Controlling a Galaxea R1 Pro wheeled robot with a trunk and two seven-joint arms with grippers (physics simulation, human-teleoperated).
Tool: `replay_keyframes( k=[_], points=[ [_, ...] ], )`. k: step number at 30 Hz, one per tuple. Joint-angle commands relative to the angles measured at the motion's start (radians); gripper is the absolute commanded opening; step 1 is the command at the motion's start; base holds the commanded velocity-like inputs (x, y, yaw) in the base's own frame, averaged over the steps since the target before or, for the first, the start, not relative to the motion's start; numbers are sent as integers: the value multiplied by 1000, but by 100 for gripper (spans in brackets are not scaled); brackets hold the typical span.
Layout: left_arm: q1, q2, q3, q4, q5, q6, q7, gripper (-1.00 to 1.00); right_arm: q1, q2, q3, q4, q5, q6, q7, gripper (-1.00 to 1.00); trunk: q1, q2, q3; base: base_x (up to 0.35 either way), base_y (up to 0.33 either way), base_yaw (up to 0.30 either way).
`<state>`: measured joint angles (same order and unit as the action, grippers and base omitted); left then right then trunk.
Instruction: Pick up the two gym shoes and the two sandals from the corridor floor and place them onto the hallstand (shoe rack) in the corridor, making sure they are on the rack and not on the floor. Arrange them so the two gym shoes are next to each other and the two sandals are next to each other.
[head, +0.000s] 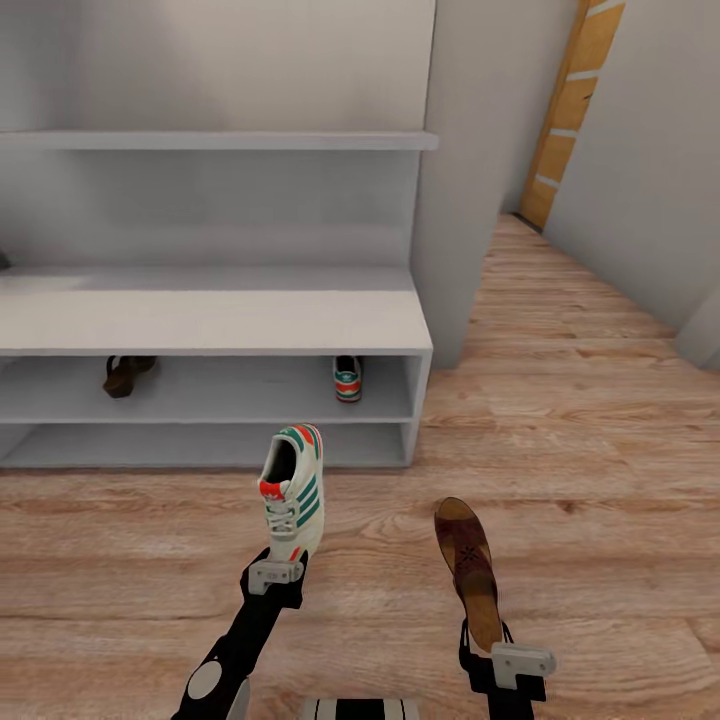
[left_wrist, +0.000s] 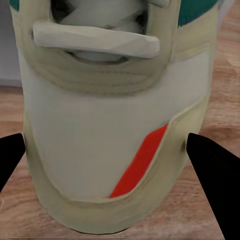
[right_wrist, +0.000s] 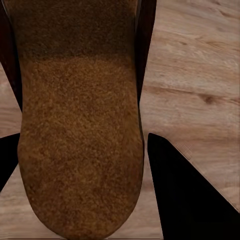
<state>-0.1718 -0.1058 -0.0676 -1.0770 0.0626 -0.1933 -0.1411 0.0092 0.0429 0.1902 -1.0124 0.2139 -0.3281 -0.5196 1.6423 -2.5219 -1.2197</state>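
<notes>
The left pincer (head: 279, 572) is clamped on the toe end of a gym shoe (head: 294, 487), holding it above the corridor floor (head: 560, 440) in front of the hallstand (head: 210, 320); the shoe's long axis runs away from the robot toward the rack, heel end farthest out and raised, opening turned to the left, green stripes on the side facing right. In the left wrist view the black fingertips (left_wrist: 212, 165) press both edges of the cream toe cap with its red-orange patch. The right pincer (head: 487, 640) is closed on the heel end of a sandal (head: 468, 568), whose long axis also points forward and slightly left, toe end leading, the perforated dark strap near the front and the tan footbed facing up; the right wrist view shows the footbed between two dark fingers (right_wrist: 185, 195) with floor planks beneath. On the hallstand's upper shelf compartment sit a second gym shoe (head: 347, 378) near the right end, one end facing out, and a second sandal (head: 126, 374) toward the left, well apart from each other. Above the rack's flat top a thin wall shelf (head: 215, 140) spans the alcove, and a grey wall pillar (head: 460, 200) stands just right of the rack. A yellow-brown door frame (head: 566, 110) lies farther down the corridor.
</notes>
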Motion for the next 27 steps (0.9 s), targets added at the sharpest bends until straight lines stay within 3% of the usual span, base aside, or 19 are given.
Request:
replay_keyframes(
  k=[1,27],
  points=[
    [0,0,0,0,0,0,0,-100,0,0,0,0,-2,-1,1,-100,0,0,0,-59,244,2],
    [0,0,0,0,1,0,0,-100,0,0,0,0,-2,-2,1,-100,0,0,0,-31,272,0]
  ],
)
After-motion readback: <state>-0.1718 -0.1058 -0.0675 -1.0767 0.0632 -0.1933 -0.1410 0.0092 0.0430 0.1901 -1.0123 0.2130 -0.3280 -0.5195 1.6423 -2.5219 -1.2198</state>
